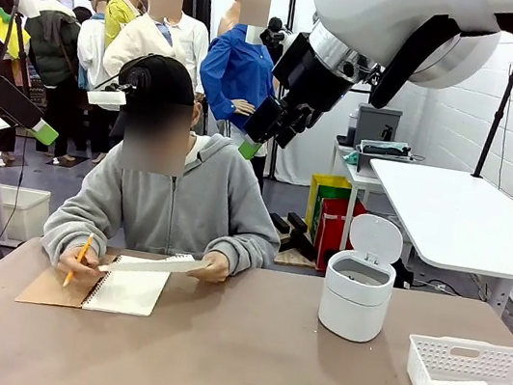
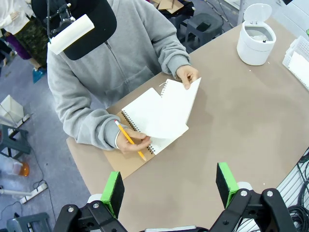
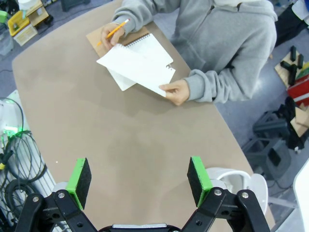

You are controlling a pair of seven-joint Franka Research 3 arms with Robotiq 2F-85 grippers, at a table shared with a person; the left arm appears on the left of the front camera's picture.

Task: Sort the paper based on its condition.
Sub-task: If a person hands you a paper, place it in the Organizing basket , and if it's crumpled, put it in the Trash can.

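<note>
**White sheet lifted over the notebook**

The paper, one smooth sheet, lies left of centre in the front view. The person's hand pinches its right edge just above the open notebook. The left gripper and the right gripper hang high over the table, each with fingers spread wide and holding nothing.

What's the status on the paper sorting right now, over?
Left gripper open, empty; right gripper open, empty. Smooth sheet in the person's hand, over the notebook. Only that hand in the way.
</note>
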